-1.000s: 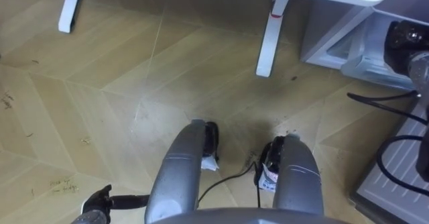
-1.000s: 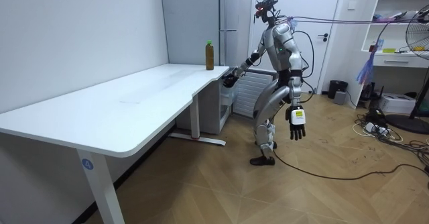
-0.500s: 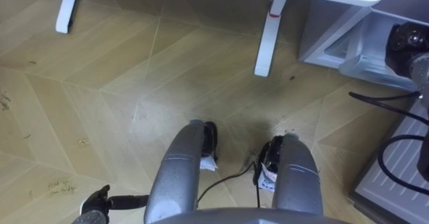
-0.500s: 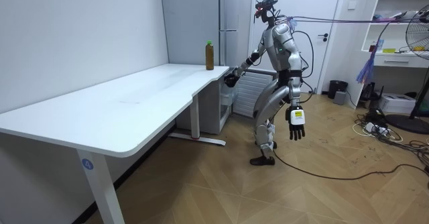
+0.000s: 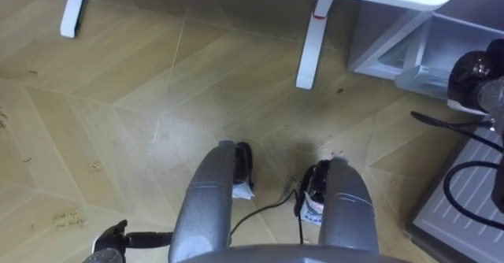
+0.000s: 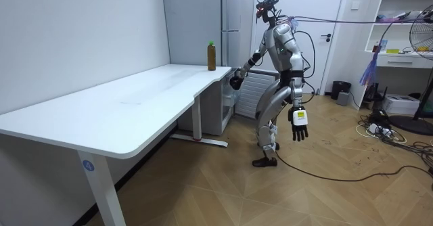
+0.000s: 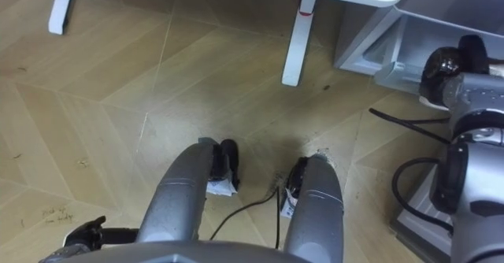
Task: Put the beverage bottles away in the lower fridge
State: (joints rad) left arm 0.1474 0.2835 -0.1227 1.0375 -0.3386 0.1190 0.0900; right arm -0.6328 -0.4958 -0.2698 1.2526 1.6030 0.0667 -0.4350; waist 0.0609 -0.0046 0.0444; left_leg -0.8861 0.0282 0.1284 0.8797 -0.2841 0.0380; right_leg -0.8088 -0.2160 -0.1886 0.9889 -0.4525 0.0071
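A brown drink bottle (image 6: 211, 56) with a green cap stands upright on the far end of the white desk (image 6: 135, 104). I stand on the wooden floor at that end of the desk, beside the tall grey fridge (image 6: 237, 23). The fridge's lower compartment (image 5: 394, 46) is open, with a clear drawer (image 5: 429, 78) inside. My right hand (image 5: 471, 68) is raised in front of that compartment, fingers curled and holding nothing, and it is off the bottle. My left hand (image 6: 298, 124) hangs open by my thigh, and its dark fingers (image 5: 112, 238) sit at the lower left.
White desk legs (image 5: 309, 42) stand on the floor ahead of my feet. A ribbed white panel (image 5: 465, 208), the open lower door, lies at my right. A fan (image 6: 423, 57), shelves and loose cables sit at the room view's right.
My right hand has drawn back a little from the desk end toward my body. The bottle and my left hand have stayed put. The head camera shifted slightly.
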